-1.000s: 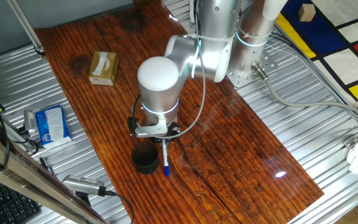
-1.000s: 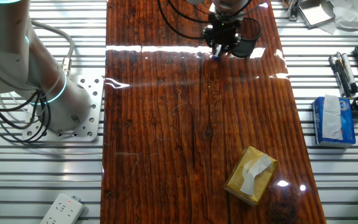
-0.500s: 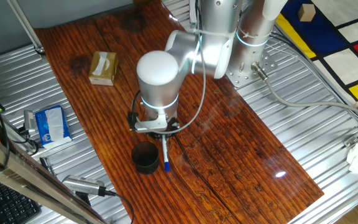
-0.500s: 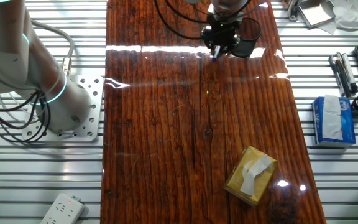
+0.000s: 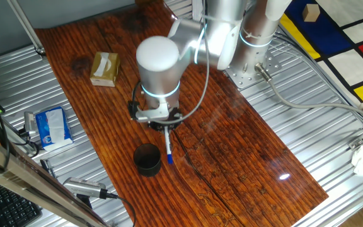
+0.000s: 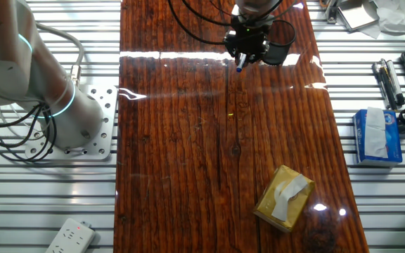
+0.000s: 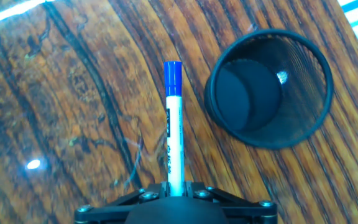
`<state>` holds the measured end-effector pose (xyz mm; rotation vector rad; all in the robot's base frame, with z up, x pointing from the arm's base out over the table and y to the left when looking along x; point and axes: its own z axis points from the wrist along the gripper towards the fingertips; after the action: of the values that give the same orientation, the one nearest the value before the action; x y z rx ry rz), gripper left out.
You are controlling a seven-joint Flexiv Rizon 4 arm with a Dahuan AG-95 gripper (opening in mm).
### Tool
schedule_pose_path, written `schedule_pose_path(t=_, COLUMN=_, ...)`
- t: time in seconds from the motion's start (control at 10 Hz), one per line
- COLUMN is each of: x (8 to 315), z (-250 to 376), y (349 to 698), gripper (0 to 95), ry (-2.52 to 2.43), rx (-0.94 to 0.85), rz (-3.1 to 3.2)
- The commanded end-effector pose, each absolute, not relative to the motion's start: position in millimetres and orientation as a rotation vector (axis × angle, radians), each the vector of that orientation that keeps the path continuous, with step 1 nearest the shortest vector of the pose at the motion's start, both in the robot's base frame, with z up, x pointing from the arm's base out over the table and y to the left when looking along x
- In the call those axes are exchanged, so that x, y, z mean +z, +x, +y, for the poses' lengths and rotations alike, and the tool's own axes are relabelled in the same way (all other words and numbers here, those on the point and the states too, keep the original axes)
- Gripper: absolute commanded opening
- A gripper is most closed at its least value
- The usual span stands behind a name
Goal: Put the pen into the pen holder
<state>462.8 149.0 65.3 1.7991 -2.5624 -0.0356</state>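
While the pen (image 7: 173,134) is held clamped in the jaws, pointing straight down, the pen holder (image 7: 270,87) is seen just beside its tip, not beneath it.

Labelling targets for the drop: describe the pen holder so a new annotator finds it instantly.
Start at the dark red wooden tabletop and find the gripper holding the pen. The pen holder stands right beside the pen's blue tip: a short black mesh cup, open and empty, unlike the tan cardboard box farther off.
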Motion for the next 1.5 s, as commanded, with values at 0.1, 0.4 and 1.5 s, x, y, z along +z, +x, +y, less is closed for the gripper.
schedule_pose_path(t=0.1, x=71, z=145, y=461, gripper=0.0, ry=1.800, rx=-0.038, rz=-2.555)
schedule_pose_path(t=0.4, x=85, z=133, y=456, gripper=0.0, ry=1.801, rx=-0.038, rz=-2.544)
schedule_pose_path(t=1.5, x=122, z=115, y=465, gripper=0.0, ry=1.763, rx=-0.031, rz=-2.469)
